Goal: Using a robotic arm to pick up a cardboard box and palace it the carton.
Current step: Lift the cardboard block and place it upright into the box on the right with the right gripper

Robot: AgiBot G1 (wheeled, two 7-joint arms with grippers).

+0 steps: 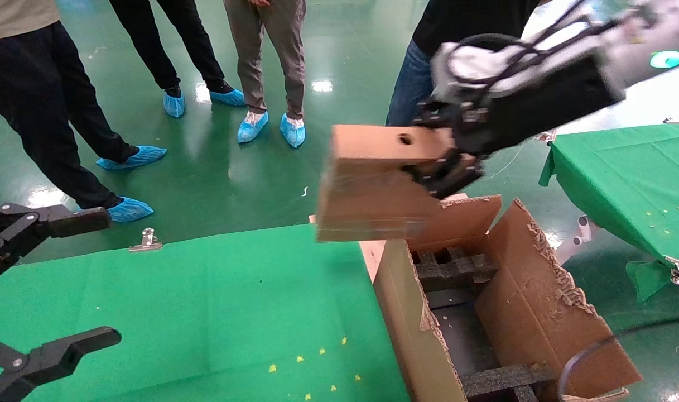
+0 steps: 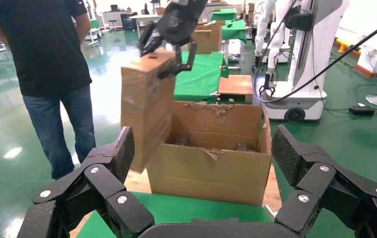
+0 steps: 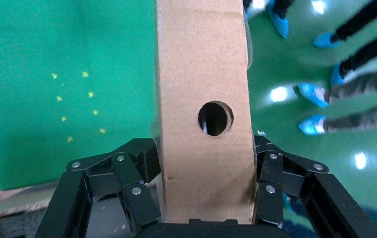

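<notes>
head view: the robotic arm reaches in from the right; right gripper clamps the cardboard box, lifted in the air, tilted, above the far-left edge of the carton. black foam inserts sit inside the carton. left gripper hangs over the green table, spread wide, holding nothing.

left wrist view: left gripper's fingers wide apart; beyond them the box hangs off the carton's left corner. a person stands beside it.

right wrist view: fingers press both sides of the box; round hole faces the camera.
</notes>
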